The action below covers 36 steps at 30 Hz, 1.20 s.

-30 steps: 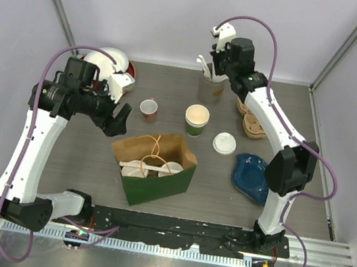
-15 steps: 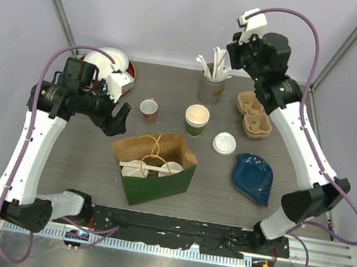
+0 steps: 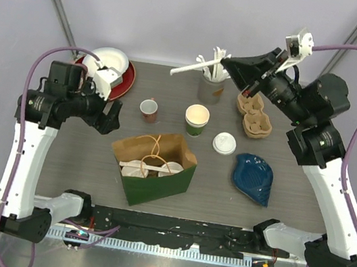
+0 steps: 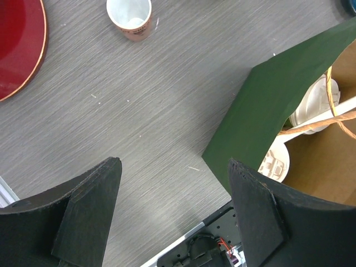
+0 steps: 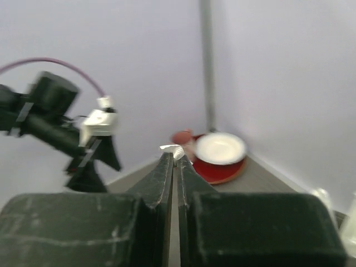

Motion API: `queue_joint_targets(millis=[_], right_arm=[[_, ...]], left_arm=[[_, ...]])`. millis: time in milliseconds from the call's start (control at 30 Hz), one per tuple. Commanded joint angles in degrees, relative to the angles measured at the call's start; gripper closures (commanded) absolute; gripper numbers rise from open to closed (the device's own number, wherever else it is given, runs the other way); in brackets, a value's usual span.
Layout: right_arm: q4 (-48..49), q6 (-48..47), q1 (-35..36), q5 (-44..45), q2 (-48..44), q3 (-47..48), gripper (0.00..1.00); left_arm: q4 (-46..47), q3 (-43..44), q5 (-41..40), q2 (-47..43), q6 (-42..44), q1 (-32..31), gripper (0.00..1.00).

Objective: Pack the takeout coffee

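While right claw (image 3: 227, 61) pinches a white utensil (image 3: 190, 70) (held aloft), left claw (image 3: 110, 121) gapes wide

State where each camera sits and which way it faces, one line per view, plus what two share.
Top external: above, behind the bases, looking down at the table; left arm and right arm show.
Left wrist: looks down beside the green bag; open left pincer frames it.
Right wrist: faces sideways toward left arm and red plate; right pincer shut on a white utensil.
Shared: both wrist views catch the red plate.
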Motion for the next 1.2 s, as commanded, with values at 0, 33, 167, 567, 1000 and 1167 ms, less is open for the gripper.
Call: queue_joint_targets(millis=[0, 33, 167, 567, 1000, 1167], right_arm=[[12.77, 18.26, 2.22, -16.31, -1.4, -3.86, 0.99], [11.81, 18.62, 3.36, -17.28, -1.4, -3.77, 0.99], [0.58, 12.75, 14.93, -14.41, -1.66, -3.59, 0.99], [-6.41, 4.38, 24.37, -5.96, -3.42, -12.9, 0.99], [0.02, 3.33, 24.9, -1.56, -3.51, -22.75, 0.99], [3.09, 3.15, 24.9, -5.41, -5.18, -26.09, 0.99]], left_arm=[[2.62, -1.08, 0.24, -1.98, -1.31, 1.58, 0.19], [2.79, -1.25, 0.24, -2.33, -1.4, 1.93, 0.19], [3.32, -2.4, 0.41, -3.21, -1.57, 3.07, 0.18], [3.5, -3.45, 2.17, -3.47, -1.4, 4.3, 0.17], [3.5, -3.37, 3.31, -2.51, -0.96, 4.48, 0.17], [3.41, -3.45, 3.76, -2.07, -0.78, 4.48, 0.17]])
